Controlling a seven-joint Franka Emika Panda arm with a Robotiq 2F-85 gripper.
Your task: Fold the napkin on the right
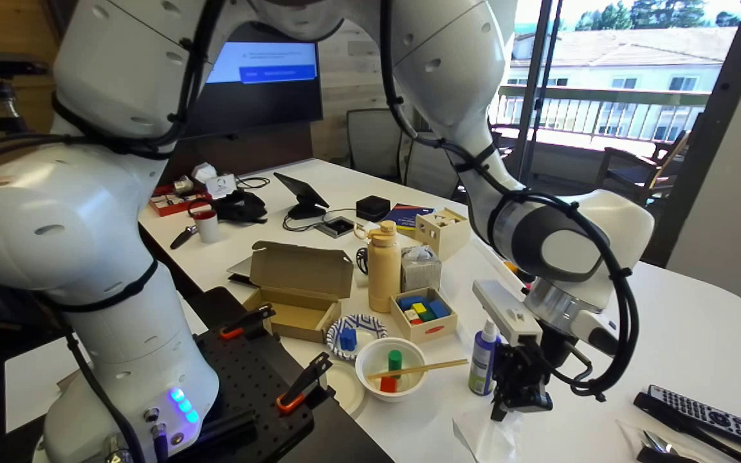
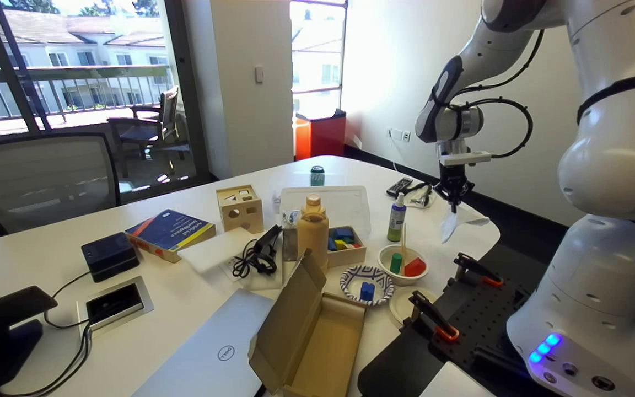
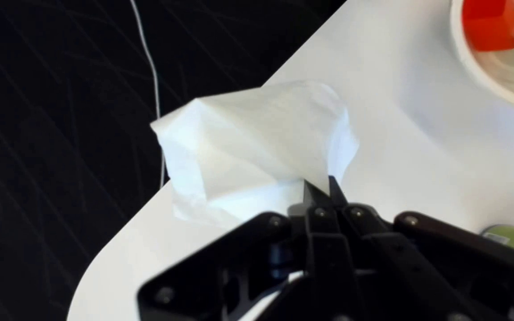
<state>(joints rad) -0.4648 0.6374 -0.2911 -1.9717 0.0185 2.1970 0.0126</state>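
The napkin is a thin, rumpled white sheet, seen in the wrist view (image 3: 257,138) and in both exterior views (image 1: 489,437) (image 2: 452,225). My gripper is shut on one edge of it, its fingertips pinching the sheet in the wrist view (image 3: 324,187); the gripper also shows in both exterior views (image 1: 499,411) (image 2: 453,207). The napkin hangs from the fingertips and spreads away from them, with a crease across it. Its far corner reaches past the table's edge in the wrist view. I cannot tell how much of it rests on the table.
A white bowl (image 1: 377,354) with red and green blocks and chopsticks (image 1: 441,365) stands near the napkin. A purple spray bottle (image 1: 483,360) stands close beside the gripper. A remote (image 1: 718,415) lies farther along the white table (image 3: 395,147). Clamps (image 2: 477,267) stand near the robot base.
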